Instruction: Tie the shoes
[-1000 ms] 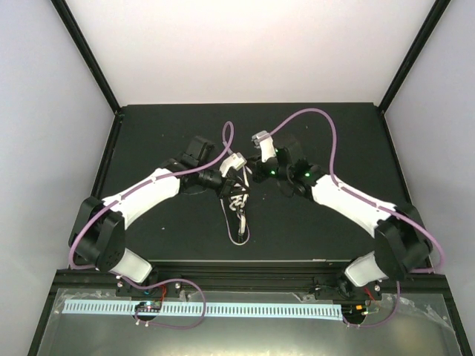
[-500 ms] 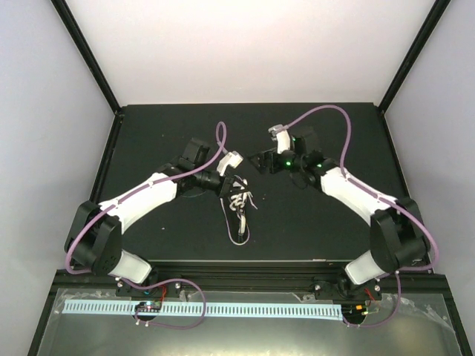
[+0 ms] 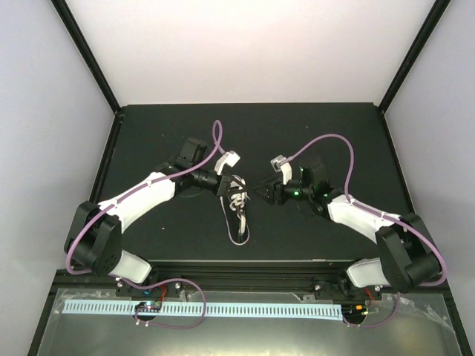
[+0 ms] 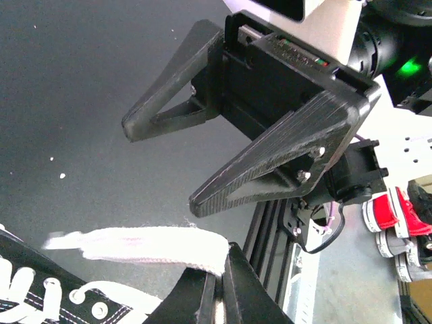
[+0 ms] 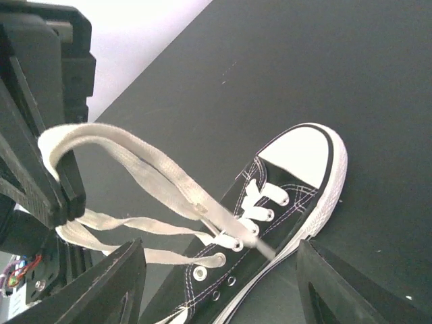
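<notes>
Small black canvas sneaker with white toe cap [image 5: 273, 219], centred on the black tabletop [image 3: 319, 133]; left gripper [image 4: 217, 273] pinches its long white lace [image 4: 135, 243] up, apparently presenting a loop for the wide-open right gripper [image 4: 158, 165].

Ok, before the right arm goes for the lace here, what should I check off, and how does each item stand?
1. Left gripper shut on the lace: ok, it pinches a loop.
2. Right gripper open: ok, jaws wide, nothing between them.
3. Right gripper at the loop: not ok, it is apart from the loop.
4. Bow tied on the shoe: not ok, strands run loose and no bow shows.
5. Shoe sitting flat on the table: ok, it rests sole down.
</notes>
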Controlling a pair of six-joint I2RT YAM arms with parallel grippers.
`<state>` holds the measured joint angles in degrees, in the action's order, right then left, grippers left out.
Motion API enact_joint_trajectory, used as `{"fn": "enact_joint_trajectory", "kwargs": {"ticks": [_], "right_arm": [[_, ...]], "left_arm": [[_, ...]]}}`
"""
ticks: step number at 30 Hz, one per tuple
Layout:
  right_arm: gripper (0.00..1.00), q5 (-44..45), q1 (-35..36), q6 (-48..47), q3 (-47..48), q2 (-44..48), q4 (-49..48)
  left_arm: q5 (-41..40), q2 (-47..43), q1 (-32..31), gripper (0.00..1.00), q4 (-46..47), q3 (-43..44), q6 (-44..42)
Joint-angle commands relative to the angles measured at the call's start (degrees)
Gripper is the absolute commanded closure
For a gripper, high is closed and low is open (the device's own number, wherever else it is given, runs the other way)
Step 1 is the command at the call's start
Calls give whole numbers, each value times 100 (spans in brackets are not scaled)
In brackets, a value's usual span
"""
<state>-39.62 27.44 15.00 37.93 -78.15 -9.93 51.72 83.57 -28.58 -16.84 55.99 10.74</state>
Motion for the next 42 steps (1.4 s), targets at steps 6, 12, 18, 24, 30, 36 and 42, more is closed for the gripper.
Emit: {"fn": "enact_joint_trajectory", "kwargs": {"ticks": [6,12,18,24,30,36,42], "right_arm": [[40,272,403,-554,-269,-240,-1103],[47,361,561,-779,-204,-514,-1340],[52,159,685,-865,-90,-676,-1392],[46,172,801,-881,-20,-817,-1432],[44,367,934,-899,101,-864,-1405],[71,851,983,-810,106,-792,-1343],[95,1371,985,-996,-29,-223,-774]], "left_arm": [[392,-139,50,98,-239,35,-119],[400,-142,51,98,-275,34,-139],[400,-115,51,98,-285,66,-134],[402,-104,46,98,-284,82,-129],[400,-91,45,98,-251,97,-95],[246,-144,60,99,-225,82,-55],[-70,-303,221,98,-170,-51,80]]}}
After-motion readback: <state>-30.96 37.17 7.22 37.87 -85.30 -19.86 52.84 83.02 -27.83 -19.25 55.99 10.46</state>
